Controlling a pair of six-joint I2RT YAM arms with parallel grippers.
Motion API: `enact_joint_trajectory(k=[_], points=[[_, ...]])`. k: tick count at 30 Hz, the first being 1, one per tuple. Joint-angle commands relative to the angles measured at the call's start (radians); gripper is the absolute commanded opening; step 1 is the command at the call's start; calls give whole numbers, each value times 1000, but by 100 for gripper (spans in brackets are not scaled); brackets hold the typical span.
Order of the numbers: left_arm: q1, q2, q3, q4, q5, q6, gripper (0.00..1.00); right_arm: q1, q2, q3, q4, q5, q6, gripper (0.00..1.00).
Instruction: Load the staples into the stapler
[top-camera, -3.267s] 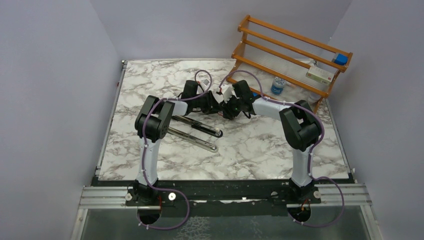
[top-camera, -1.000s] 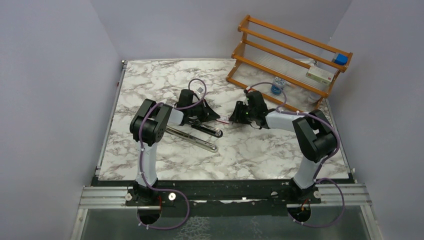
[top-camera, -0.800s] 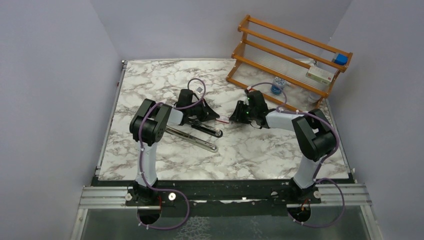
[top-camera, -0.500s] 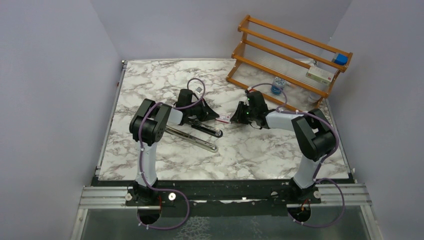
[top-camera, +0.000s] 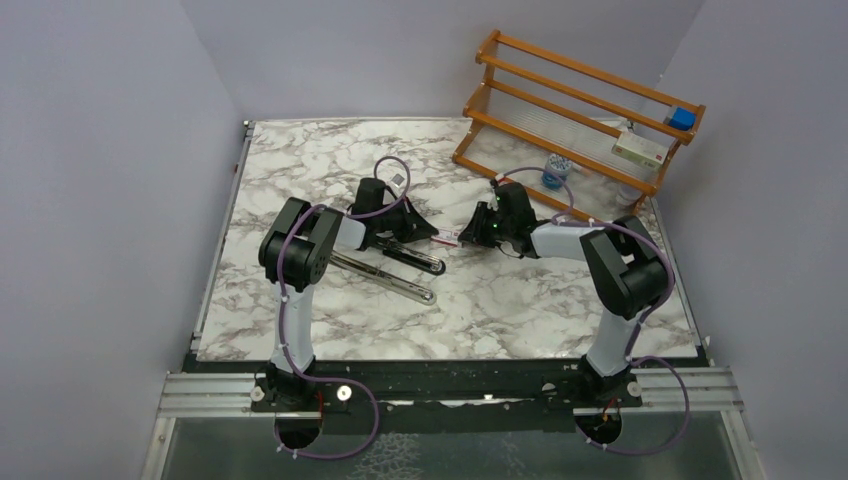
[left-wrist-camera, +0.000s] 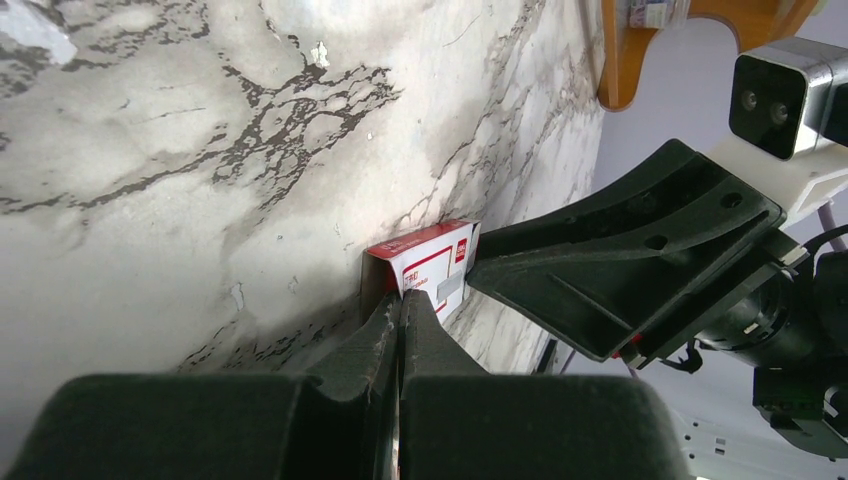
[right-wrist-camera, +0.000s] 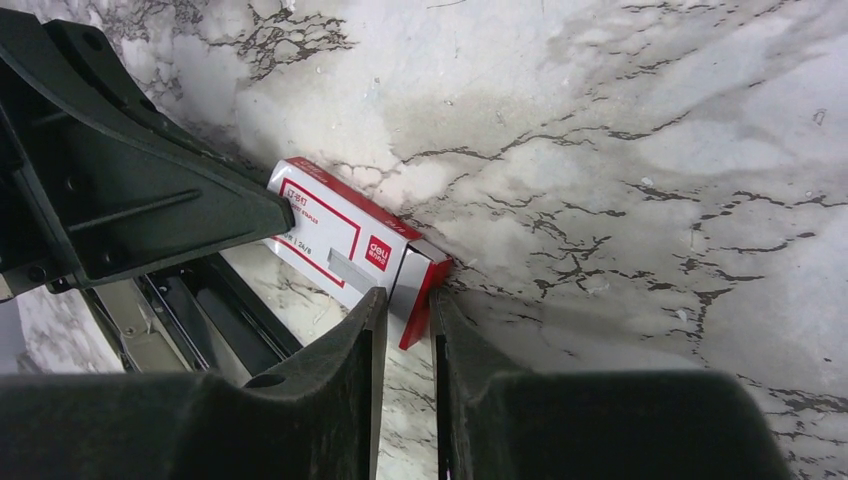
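Marble desk (top-camera: 300, 160), middle: left claw (left-wrist-camera: 402, 298) closed tight, tips at the box (left-wrist-camera: 422, 260); right claw (right-wrist-camera: 406, 297) pinching its end. Brace firmly, pull straight, slowly.

Clock set on table (top-camera: 300, 170), 12 o'clock at far edge, 6 o'clock at arm bases.

- Staple box (top-camera: 449, 238) flat on table, about centre.
- Left gripper (top-camera: 428, 234) at box's 9 o'clock, tip touching box.
- Right gripper (top-camera: 466, 238) at box's 3 o'clock, that end of box between its fingers.
- Stapler (top-camera: 420, 262) on table at box's 8 o'clock, just beside it, under left arm, lying opened out.
- Rack (top-camera: 580, 100) in table's 1 o'clock corner.
- Bottle (top-camera: 555, 172) under rack's lowest shelf, at box's 2 o'clock, well apart.
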Motion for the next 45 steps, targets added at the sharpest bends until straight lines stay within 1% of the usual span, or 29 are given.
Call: enact_joint_trajectory(k=[1,14,20,21,22,26,27,29,32,34,40,41,45], points=[[6,18,13,11,-11,4,0,-5,34,-16,-4,6,7,23],[7,19,10,12,-7,2,0,-14,21,-34,-27,50,2,1],[8,19,9,12,-8,2,0,-18,18,-41,-26,51,4,1],[9,19,10,12,-7,2,0,-19,16,-42,-23,49,6,3],[9,19,10,11,-7,2,0,-19,16,-44,-21,48,10,8],[8,17,10,12,-8,3,0,-19,8,-48,-11,36,27,33],[9,17,10,12,-9,3,0,-20,8,-50,-7,30,33,37],[8,17,9,12,-9,3,0,-19,10,-49,0,18,40,41],[9,19,11,12,-8,3,0,-19,28,-43,9,0,48,41],[8,17,10,12,-7,3,0,-19,42,-37,10,-9,50,40],[9,18,9,11,-9,0,0,-20,63,-32,0,-2,45,28],[8,19,9,12,-8,1,0,-20,66,-29,-5,-1,43,27],[9,17,9,12,-9,0,0,-19,78,-14,-29,13,21,28]])
